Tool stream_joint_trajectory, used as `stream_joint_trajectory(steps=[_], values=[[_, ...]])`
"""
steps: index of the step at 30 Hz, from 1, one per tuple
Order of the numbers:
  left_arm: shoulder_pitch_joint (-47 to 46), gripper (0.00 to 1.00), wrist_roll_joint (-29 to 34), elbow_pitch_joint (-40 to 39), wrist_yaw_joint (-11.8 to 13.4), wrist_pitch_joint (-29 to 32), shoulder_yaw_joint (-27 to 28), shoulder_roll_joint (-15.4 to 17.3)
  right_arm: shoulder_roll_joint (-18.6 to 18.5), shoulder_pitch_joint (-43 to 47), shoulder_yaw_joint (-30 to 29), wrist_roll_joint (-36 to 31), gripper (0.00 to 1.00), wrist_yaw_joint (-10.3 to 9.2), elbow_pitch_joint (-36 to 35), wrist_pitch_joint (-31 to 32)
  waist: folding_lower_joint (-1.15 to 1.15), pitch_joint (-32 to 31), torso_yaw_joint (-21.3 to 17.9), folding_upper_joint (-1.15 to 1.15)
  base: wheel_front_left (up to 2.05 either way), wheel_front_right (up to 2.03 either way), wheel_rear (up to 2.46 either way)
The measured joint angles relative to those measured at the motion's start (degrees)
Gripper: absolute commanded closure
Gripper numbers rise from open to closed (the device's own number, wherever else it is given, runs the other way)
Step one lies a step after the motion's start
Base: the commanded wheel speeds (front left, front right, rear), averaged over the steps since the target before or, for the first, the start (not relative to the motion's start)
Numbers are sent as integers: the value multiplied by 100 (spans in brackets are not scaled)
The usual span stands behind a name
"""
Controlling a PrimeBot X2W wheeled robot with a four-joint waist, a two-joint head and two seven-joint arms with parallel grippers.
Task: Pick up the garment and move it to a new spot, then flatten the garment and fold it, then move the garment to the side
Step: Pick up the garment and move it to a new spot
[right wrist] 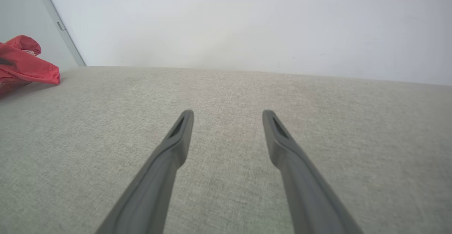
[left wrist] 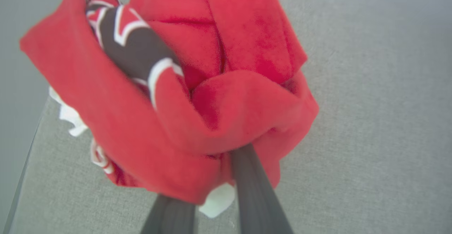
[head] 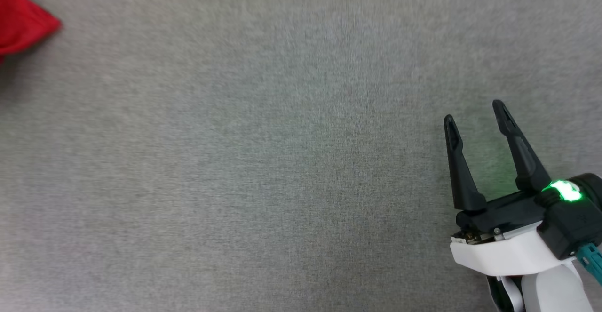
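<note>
The shirt (left wrist: 197, 96) is bunched at ten o'clock on the worktop (head: 282, 161), with the left hand (left wrist: 219, 170) pinched on a red fold. Lift slowly, check the fold holds, then carry it toward centre. The right hand (head: 474, 112) hangs spread at four o'clock, holding nothing.

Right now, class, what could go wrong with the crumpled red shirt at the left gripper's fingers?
The left gripper has its tips buried in the red jersey shirt, so one thin fold may slip out. It sits near the edge of the grey fabric surface and could slide off.
</note>
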Motion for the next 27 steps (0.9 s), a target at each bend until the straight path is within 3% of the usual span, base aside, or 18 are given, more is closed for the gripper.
stream_joint_trajectory(steps=[13, 19, 27], values=[[666, 100, -567, -2098, 0, -943, -1073, 233, 34, 356, -25, 495, 0, 0, 483, 1, -1, -1631, 88, 0, 0, 0, 0], [1129, 100, -636, -3045, -1, -1418, -1466, -15, 36, 516, -21, 701, 0, 0, 559, 1, -1, -2261, 98, 0, 0, 0, 0], [1584, 100, -245, -4210, 86, -1746, -2060, -525, 37, 710, -87, 795, 0, 0, 578, 1, -2, -2831, -51, 0, 0, 0, 0]])
